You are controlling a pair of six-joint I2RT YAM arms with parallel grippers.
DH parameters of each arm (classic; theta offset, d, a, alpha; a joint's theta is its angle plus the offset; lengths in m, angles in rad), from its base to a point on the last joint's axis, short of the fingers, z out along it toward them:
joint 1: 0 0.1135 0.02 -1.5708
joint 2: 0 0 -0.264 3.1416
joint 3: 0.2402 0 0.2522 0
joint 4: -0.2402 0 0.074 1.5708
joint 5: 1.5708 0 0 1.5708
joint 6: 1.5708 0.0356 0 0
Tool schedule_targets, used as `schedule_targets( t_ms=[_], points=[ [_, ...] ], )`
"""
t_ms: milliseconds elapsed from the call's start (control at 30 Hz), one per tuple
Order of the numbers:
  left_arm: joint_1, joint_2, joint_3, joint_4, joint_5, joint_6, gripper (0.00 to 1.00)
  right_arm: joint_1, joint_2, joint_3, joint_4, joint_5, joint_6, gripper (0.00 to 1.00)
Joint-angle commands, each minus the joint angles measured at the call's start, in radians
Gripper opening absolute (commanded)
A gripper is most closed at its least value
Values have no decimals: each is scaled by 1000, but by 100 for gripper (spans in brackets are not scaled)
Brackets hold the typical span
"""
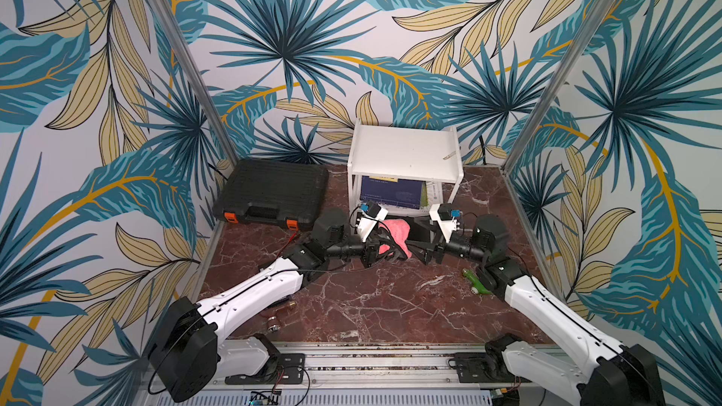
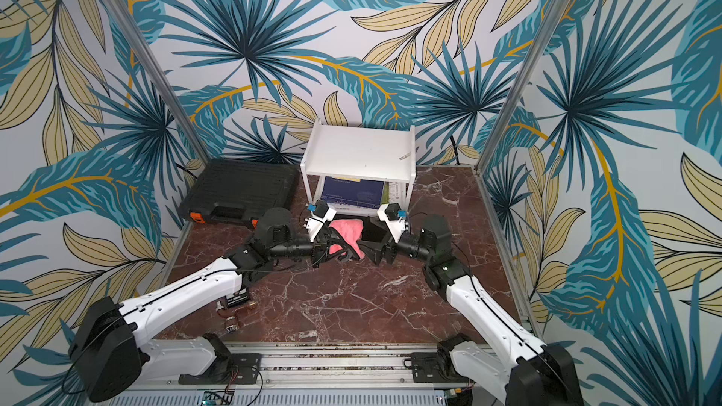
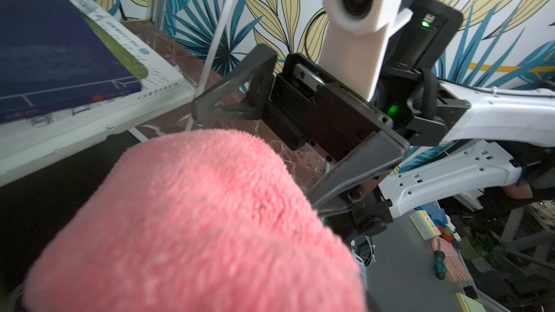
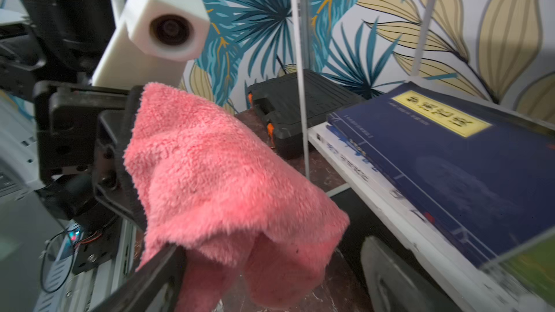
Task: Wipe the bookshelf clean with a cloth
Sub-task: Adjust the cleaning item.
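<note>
Cloth (image 1: pixel 395 227) hangs bunched from my left end effector (image 1: pixel 382 246), which is clamped on its pink fabric. The right end effector (image 3: pixel 253 154) stands just beside it, jaws apart, gripping nothing. The bookshelf (image 1: pixel 390 150) lies straight beyond both, its top board higher than the cloth, so I judge the left arm must lift and reach forward.
</note>
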Motion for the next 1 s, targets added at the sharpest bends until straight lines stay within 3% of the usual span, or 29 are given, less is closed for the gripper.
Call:
schedule_targets(
  t_ms=[0,133,300,433,500,600,667,700,800,900,967],
  points=[
    [1,-3,49,-14,111,57,6,25,19,41,-20,-192,-117,95],
    [1,-3,72,-61,136,86,15,33,47,70,2,-242,-135,91],
    [1,-30,71,-94,110,116,22,40,94,87,71,-378,-63,68],
    [1,-45,72,-97,77,125,22,57,110,98,88,-485,-11,63],
    [1,-43,76,-99,83,136,22,65,107,96,82,-486,-11,52],
    [1,-52,69,-105,92,171,24,65,93,93,49,-421,-46,24],
    [2,-75,34,-101,62,197,30,66,72,86,9,-317,-97,6],
    [5,-91,13,-105,11,209,37,67,61,78,14,-205,-105,0],
    [45,-163,-84,-103,-366,136,57,107,86,100,-14,284,-165,0],
    [156,-266,-201,-83,-702,-73,69,235,215,205,-114,633,-322,0],
    [205,-355,-267,-106,-969,-232,80,338,342,271,-86,820,-351,0]
  ],
)
